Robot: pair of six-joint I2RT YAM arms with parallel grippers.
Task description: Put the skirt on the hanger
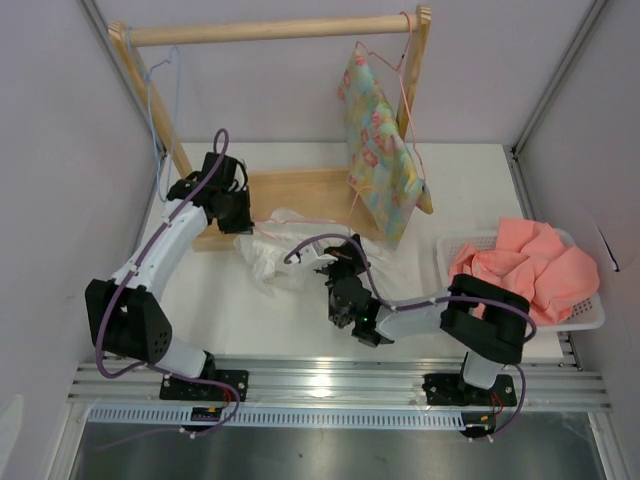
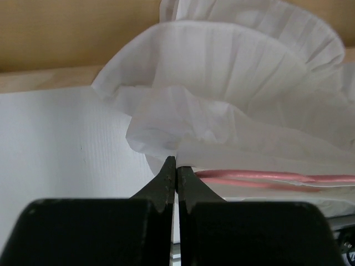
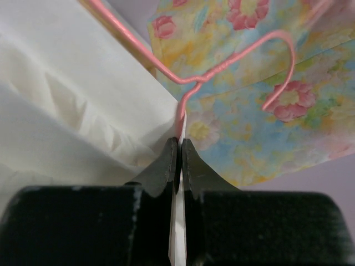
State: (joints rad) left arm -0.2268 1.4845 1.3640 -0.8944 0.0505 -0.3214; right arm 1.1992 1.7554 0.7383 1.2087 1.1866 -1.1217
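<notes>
Skirt (image 2: 222, 83): white, thin, finely pleated, ruffled hem, crumpled, held up above worktop (image 1: 300, 320) by the rack base. Left gripper (image 2: 176, 166) pinched together on its edge. Right gripper (image 3: 180, 144) clamped on the pink wire hanger (image 2: 260, 177) at its neck. Hanger only partly hidden by fabric; skirt's overall shape unreadable.

Right claw (image 3: 179, 141) clamping hanger (image 3: 194, 80), skirt (image 3: 55, 111) alongside

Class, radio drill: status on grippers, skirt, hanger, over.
Left gripper shut on skirt edge. Right gripper shut at pink hanger neck. Skirt bunched, held up above table. Floral garment close behind it.
</notes>
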